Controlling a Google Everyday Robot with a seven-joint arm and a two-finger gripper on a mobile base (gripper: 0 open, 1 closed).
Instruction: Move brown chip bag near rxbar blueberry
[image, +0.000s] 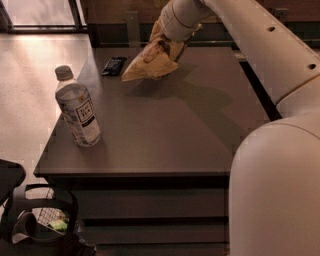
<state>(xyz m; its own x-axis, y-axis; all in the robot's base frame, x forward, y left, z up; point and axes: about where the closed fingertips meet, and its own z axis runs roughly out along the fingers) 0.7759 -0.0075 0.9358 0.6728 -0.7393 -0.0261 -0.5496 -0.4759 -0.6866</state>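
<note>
— Dark tabletop (165, 135) is seen first, with a water bottle (78, 110) stood at its near left. What lies beyond?

— At the far left, the rxbar blueberry (113, 65) is laid flat. Just right of it, the brown chip bag (150, 62) is held off the surface (a shadow is cast beneath), its long axis slanted down-left with the tip aimed at the bar.

— And the gripper (167, 44)?

— It is clamped on the bag's upper right end, and the arm is stretched from near right to far centre.

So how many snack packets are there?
2: the bag, gripped by the pincer over the table's far side, and the bar lying left of it. None seems hidden.
</note>
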